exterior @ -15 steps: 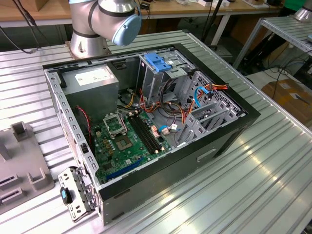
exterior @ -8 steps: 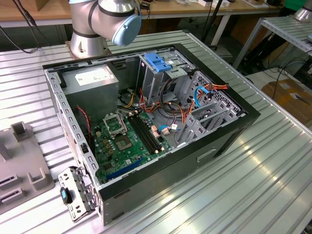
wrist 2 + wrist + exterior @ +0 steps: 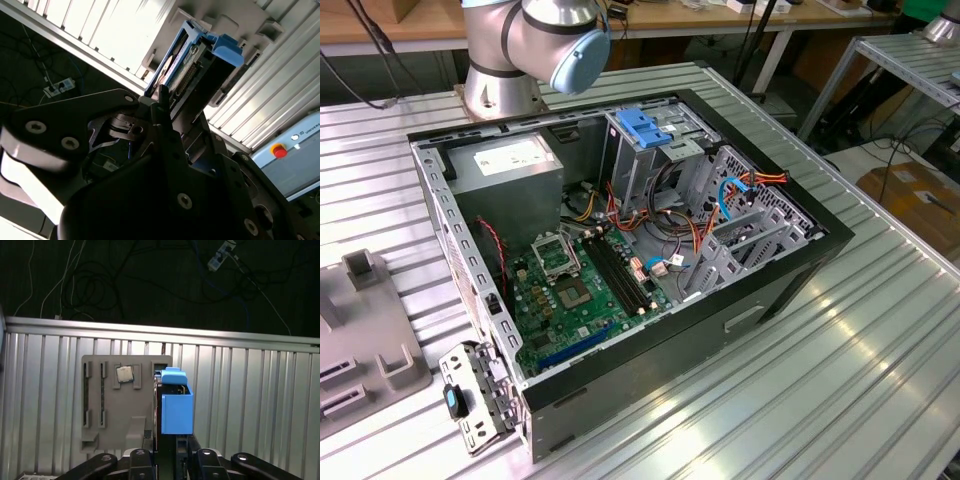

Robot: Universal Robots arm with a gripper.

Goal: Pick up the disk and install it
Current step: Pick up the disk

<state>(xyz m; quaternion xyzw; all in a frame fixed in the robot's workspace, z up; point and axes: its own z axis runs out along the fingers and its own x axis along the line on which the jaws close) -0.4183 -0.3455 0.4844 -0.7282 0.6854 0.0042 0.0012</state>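
The disk [image 3: 176, 402], a grey drive in a light-blue carrier, is held on edge high above the table, which also bears a grey holder tray [image 3: 112, 412]. In the first wrist view my gripper [image 3: 172, 452] has its black fingers closed on the disk's near end. The second wrist view shows the disk [image 3: 187, 55] sticking out past the fingertips of my gripper [image 3: 167, 102], with the ribbed metal table behind it. In the exterior view the open computer case [image 3: 750, 300] lies on the table, with a metal drive cage [image 3: 650, 160] topped by a blue latch.
The arm's base [image 3: 500, 85] stands behind the case. The grey holder tray [image 3: 360, 340] lies at the exterior view's left; a small square chip [image 3: 124, 373] sits in it. The table's edge [image 3: 160, 332] runs beyond the tray, with cables on the floor past it. A red button [image 3: 278, 150] shows nearby.
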